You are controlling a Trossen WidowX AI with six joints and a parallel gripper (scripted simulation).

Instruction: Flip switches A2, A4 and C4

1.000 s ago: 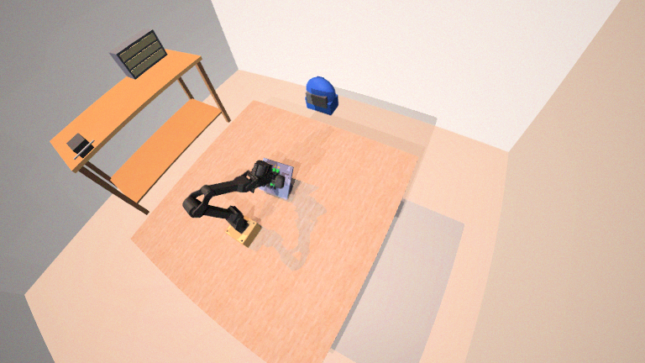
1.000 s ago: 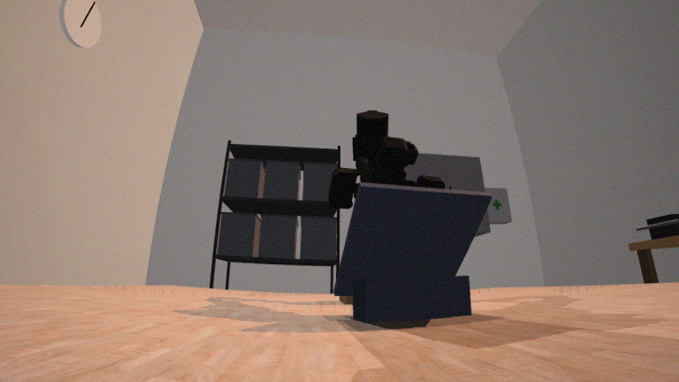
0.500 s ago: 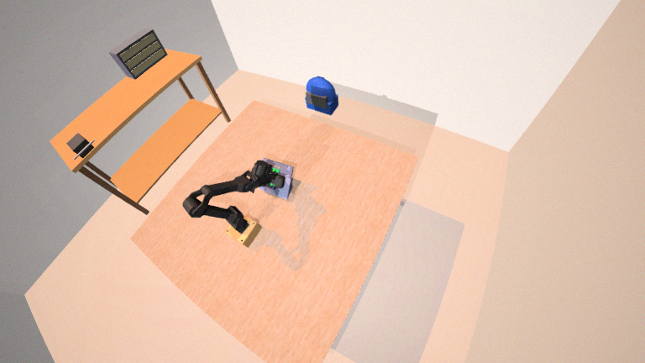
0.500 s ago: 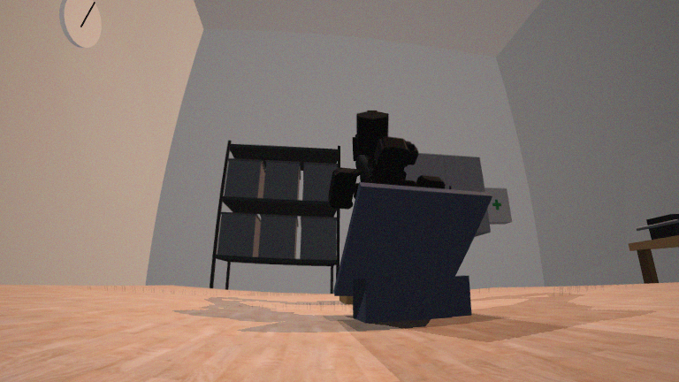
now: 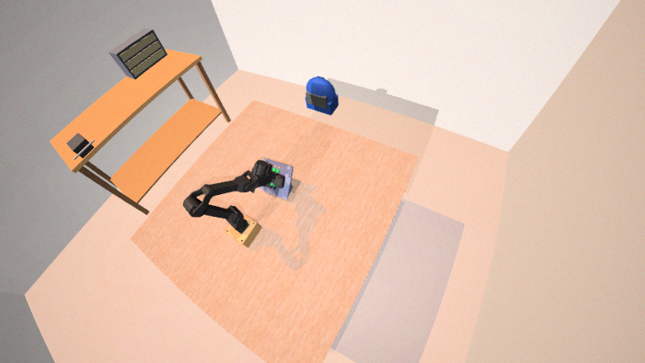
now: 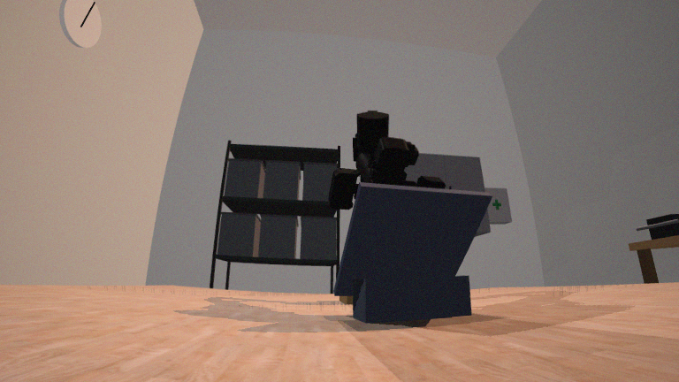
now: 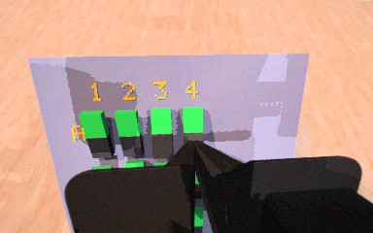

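The lilac switch panel [image 5: 284, 192] [image 6: 410, 237] [image 7: 233, 73] is tilted. In the wrist view, row A has switches A1 [image 7: 93, 125], A2 [image 7: 127, 124], A3 [image 7: 161, 121] and A4 [image 7: 192, 120], each with its green half toward the numbers and its dark half nearer the arm. Which ends are raised is hard to tell. My gripper [image 5: 274, 180] [image 7: 192, 147] is shut and empty. Its tips appear over the dark half of A4; contact cannot be told. The fingers hide C4 and most of the lower rows. In the exterior view the tips are behind the panel.
The arm's yellow base [image 5: 247, 237] stands on the wooden floor area [image 5: 332, 225] near the panel. A blue object [image 5: 321, 95] stands farther back. A workbench [image 5: 128, 97] is at the left, and a dark shelving rack [image 6: 280, 205] is in the background.
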